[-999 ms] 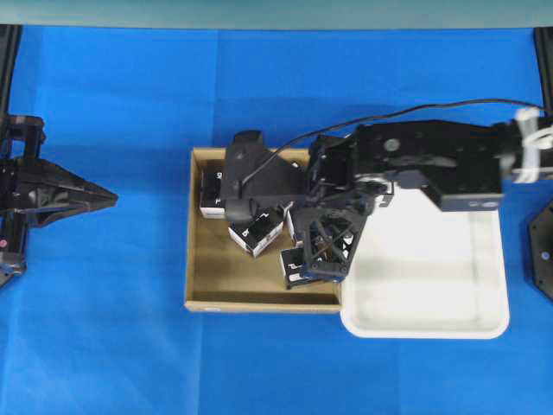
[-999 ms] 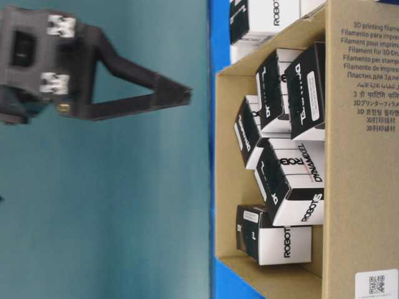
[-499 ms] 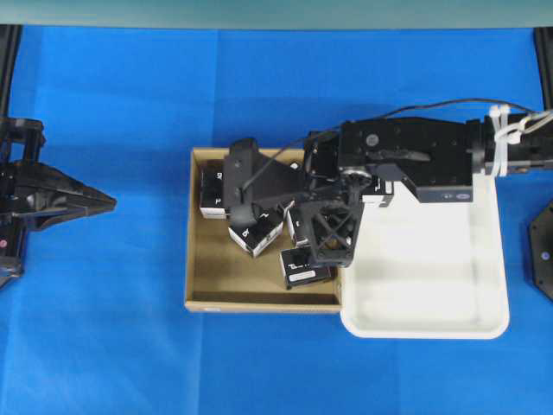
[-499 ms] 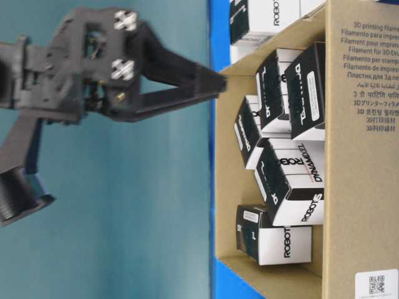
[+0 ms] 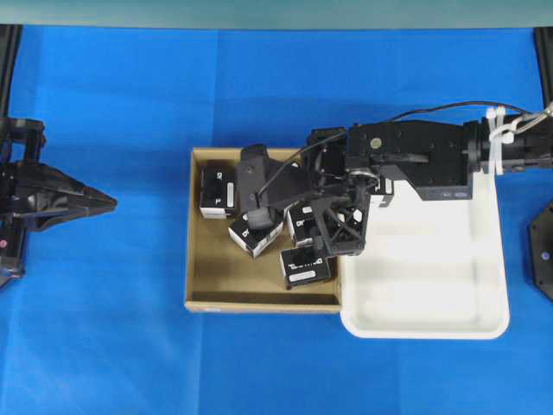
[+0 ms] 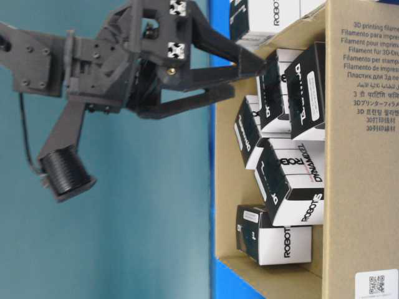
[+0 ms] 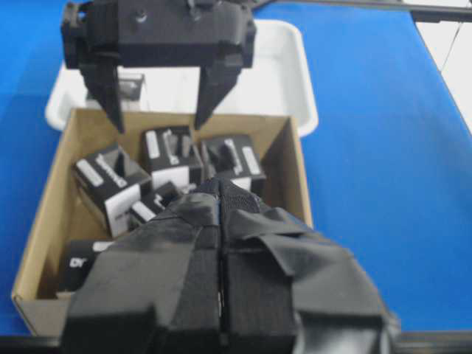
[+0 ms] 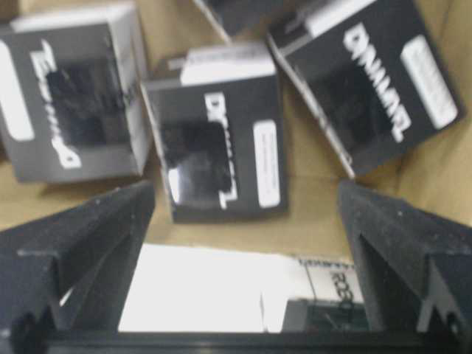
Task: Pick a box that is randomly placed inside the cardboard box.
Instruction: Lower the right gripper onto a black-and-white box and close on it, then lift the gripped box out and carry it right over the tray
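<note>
Several black cartons with white labels lie jumbled in the brown cardboard box (image 5: 216, 277), one a box (image 5: 304, 266) near its right wall. My right gripper (image 5: 337, 232) hangs over the cartons on the tray side, open and holding nothing. In the right wrist view its fingers (image 8: 74, 243) stand wide apart; the white face of a box (image 8: 221, 287) lies between and below them, and a black box (image 8: 221, 147) lies beyond. The left wrist view shows the same gripper (image 7: 162, 110) above the cardboard box (image 7: 291, 162). My left gripper (image 5: 111, 201) rests shut, far left of the cardboard box.
A white plastic tray (image 5: 432, 268) sits against the cardboard box's right side, under the right arm. Blue cloth (image 5: 130, 346) covers the table all round. In the table-level view the right gripper (image 6: 240, 78) reaches just over the box's rim (image 6: 355, 187).
The right gripper has gone from shut to wide open and has come down toward the cartons inside the cardboard box. The left arm has not moved.
</note>
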